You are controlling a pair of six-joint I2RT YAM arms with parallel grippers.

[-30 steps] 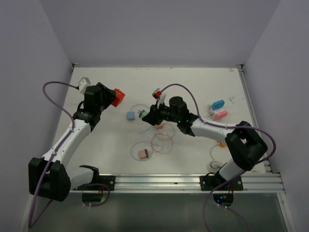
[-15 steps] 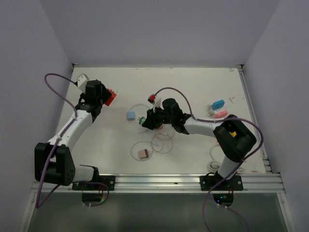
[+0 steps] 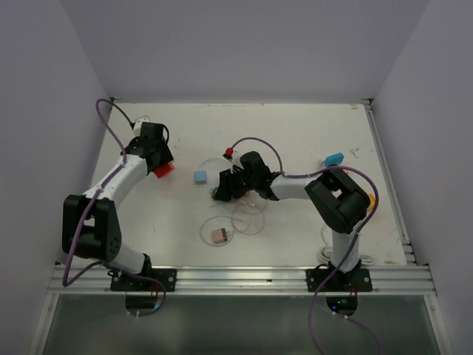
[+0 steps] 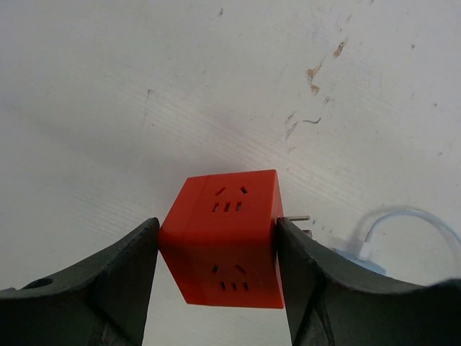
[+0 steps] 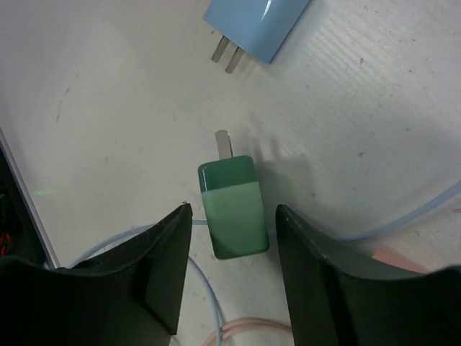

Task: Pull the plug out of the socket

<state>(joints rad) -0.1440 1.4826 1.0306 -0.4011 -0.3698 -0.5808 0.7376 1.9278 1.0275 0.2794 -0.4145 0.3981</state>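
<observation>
Right fingers released plug; left fingers hold socket.

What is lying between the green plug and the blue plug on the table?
Nothing. In the right wrist view, only bare table separates the green plug from the blue plug.

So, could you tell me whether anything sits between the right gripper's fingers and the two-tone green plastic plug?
Only a pale blue cable does. The two-tone green plastic plug lies flat between the open fingers of the right gripper, with narrow strips of white table, crossed by the cable, either side. The light blue plastic plug sits beyond its prongs, outside the gap.
</observation>
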